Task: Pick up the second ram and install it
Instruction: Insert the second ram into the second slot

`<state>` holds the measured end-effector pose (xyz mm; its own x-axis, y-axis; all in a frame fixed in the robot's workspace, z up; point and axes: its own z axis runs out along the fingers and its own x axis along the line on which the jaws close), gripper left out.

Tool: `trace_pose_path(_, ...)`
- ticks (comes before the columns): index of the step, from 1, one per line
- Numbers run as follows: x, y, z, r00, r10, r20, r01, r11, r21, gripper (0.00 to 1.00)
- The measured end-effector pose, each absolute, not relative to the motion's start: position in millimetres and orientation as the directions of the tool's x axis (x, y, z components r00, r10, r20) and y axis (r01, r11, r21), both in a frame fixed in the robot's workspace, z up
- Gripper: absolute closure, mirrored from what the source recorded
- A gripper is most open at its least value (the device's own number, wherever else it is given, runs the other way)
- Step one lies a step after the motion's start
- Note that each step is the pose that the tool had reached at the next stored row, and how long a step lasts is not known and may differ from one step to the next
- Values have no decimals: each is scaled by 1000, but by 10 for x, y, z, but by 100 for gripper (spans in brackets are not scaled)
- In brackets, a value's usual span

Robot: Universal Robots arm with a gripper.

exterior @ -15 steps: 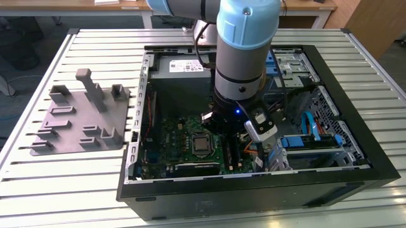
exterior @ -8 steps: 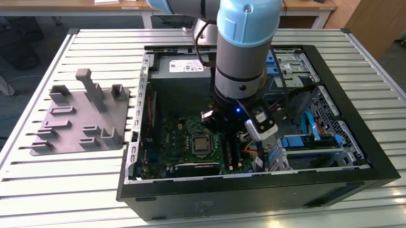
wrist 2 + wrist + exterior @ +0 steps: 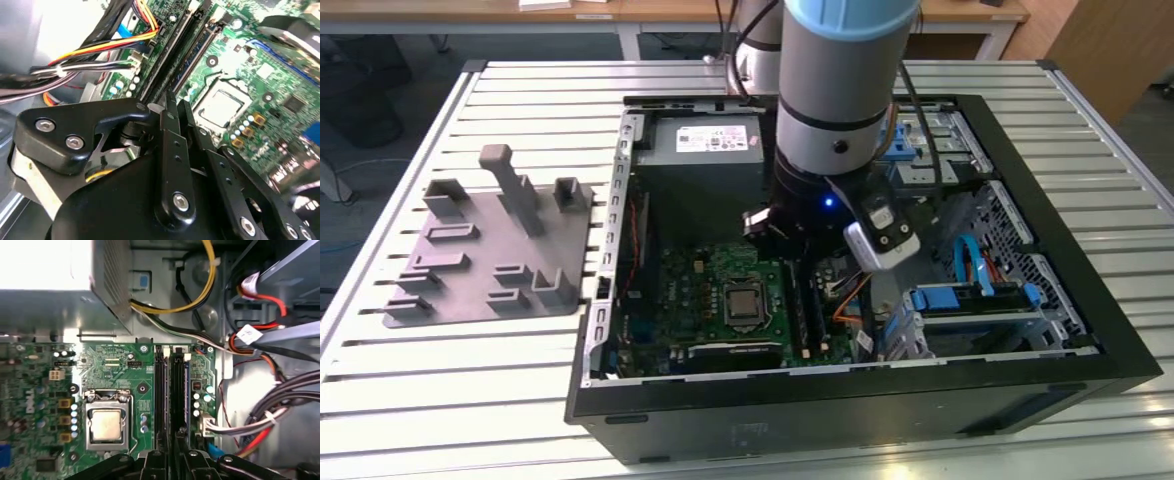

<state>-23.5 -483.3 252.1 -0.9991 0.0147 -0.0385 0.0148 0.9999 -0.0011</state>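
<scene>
The second ram point(image 3: 177, 390) stands on edge in a memory slot on the motherboard point(image 3: 115, 370), seen as a long dark strip in the first wrist view. It is the slot of the pair that lies farther from the square silver socket point(image 3: 106, 425). The neighbouring slot point(image 3: 159, 390) runs parallel, just beside it. Whether the stick is fully seated cannot be told.

The claw point(image 3: 176, 440) sits directly over one end of the second ram, with its black fingers point(image 3: 192, 457) drawn close together on the stick's upper edge. In the second wrist view the claw point(image 3: 177, 102) narrows to a point above the two slots, with only a thin gap between the fingers.

In the exterior view the arm point(image 3: 841, 100) reaches straight down into the open computer case point(image 3: 854, 410), ending over the motherboard to the exterior view's right of the socket. A bundle of yellow, red and black cables point(image 3: 200, 295) runs past the far end of the slots. The power supply point(image 3: 707, 140) occupies the far part of the case.

A grey tray point(image 3: 494, 250) with upright pegs lies on the slatted table point(image 3: 400, 380), well apart from the claw, to the exterior view's left of the case.
</scene>
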Motion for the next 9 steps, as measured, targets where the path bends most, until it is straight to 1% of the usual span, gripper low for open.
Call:
trace_pose_path(2, -236, -4830, 2578, -999, 15, -39, 15, 1000, -1, 80)
trace_pose_path(3, -236, -4828, 2597, -999, 15, -39, 15, 1000, -1, 87)
trace_pose_path(4, -236, -4827, 2611, -999, 15, -39, 15, 1000, -1, 90)
trace_pose_path(9, -236, -4827, 2617, -999, 15, -38, 15, 1000, -1, 90)
